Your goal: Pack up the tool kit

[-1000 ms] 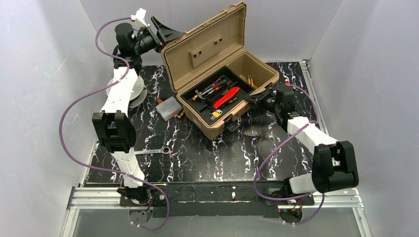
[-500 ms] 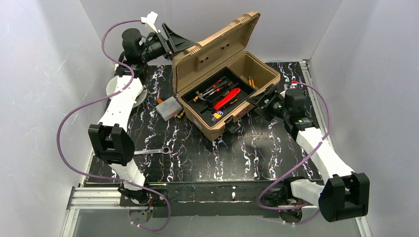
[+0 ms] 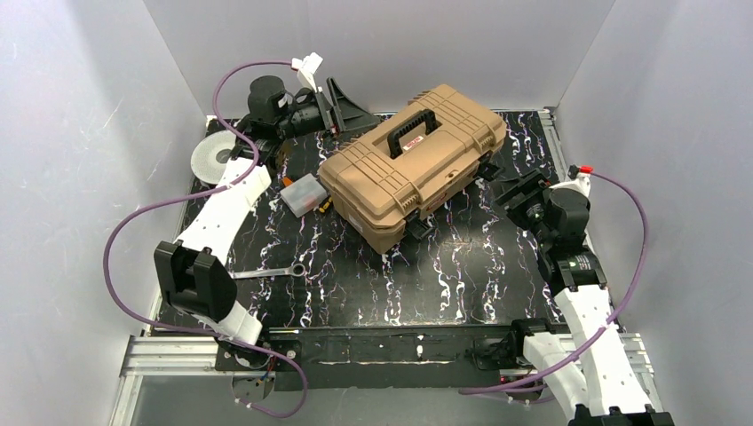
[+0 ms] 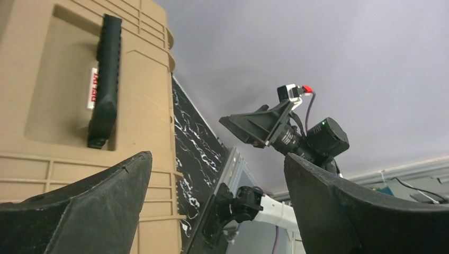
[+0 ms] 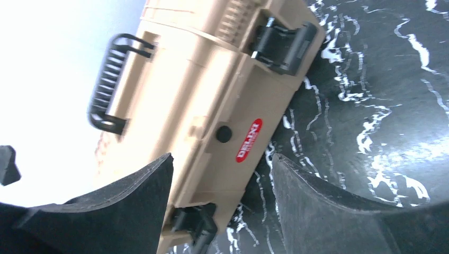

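Note:
The tan toolbox [image 3: 404, 173] of the tool kit sits closed in the middle of the mat, its black handle [image 3: 411, 133] on top. The hand tools inside are hidden. My left gripper [image 3: 351, 111] hovers open just behind the lid's back left edge, holding nothing. In the left wrist view the lid [image 4: 58, 137] and handle [image 4: 106, 79] fill the left side. My right gripper [image 3: 519, 188] stands open to the right of the box, apart from it. The right wrist view shows the front wall [image 5: 212, 100] with two black latches [image 5: 283, 42] hanging unfastened.
A small clear plastic box [image 3: 302, 193] lies against the toolbox's left side, with an orange-tipped tool [image 3: 325, 206] beside it. A silver wrench [image 3: 275, 272] lies at the front left of the mat. A grey round spool [image 3: 213, 160] sits at the far left.
The toolbox lid has swung down from open to closed. My left gripper followed it rightward. My right arm pulled back to the right and its jaws opened.

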Controlling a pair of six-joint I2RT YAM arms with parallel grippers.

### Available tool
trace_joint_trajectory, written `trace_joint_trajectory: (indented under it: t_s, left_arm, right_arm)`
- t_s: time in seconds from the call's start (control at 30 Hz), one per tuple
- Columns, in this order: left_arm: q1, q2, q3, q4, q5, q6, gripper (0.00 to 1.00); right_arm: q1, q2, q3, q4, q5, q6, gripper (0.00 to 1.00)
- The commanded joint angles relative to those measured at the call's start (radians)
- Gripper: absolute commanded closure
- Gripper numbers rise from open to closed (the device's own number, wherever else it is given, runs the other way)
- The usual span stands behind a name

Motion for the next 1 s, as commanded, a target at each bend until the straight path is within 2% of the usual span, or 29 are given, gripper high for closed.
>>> trace_joint_trajectory:
  t_s: [0.0, 0.07, 0.13, 0.33, 0.43, 0.53, 0.63, 0.77, 0.97]
  left_arm:
    - [0.005, -0.078, 0.112, -0.206, -0.056, 0.165, 0.04]
    - [0.006, -0.076, 0.17, -0.321, -0.109, 0.25, 0.03]
    - [0.007, -0.072, 0.209, -0.419, -0.17, 0.326, 0.02]
    - [0.005, -0.031, 0.246, -0.581, -0.37, 0.51, 0.02]
    - [0.0, -0.011, 0.225, -0.587, -0.438, 0.551, 0.02]
    - [-0.012, 0.023, 0.22, -0.586, -0.475, 0.583, 0.02]
    - [-0.031, 0.069, 0.23, -0.584, -0.502, 0.614, 0.02]
    - [-0.054, 0.135, 0.255, -0.571, -0.513, 0.667, 0.02]
    - [-0.055, 0.183, 0.208, -0.442, -0.477, 0.693, 0.02]
  right_arm:
    - [-0.013, 0.017, -0.013, -0.006, 0.011, -0.075, 0.25]
    - [-0.014, 0.046, 0.004, 0.011, -0.095, -0.103, 0.22]
    - [-0.014, 0.08, 0.027, 0.013, -0.132, -0.111, 0.19]
    - [-0.017, 0.211, 0.202, -0.017, -0.079, -0.175, 0.18]
    - [-0.032, 0.299, 0.339, -0.051, -0.073, -0.237, 0.17]
    - [-0.072, 0.394, 0.454, -0.054, -0.136, -0.294, 0.16]
    - [-0.151, 0.513, 0.574, -0.073, -0.231, -0.323, 0.17]
    - [-0.24, 0.661, 0.677, -0.017, -0.41, -0.349, 0.15]
    - [-0.272, 0.905, 0.869, -0.01, -0.545, -0.368, 0.15]
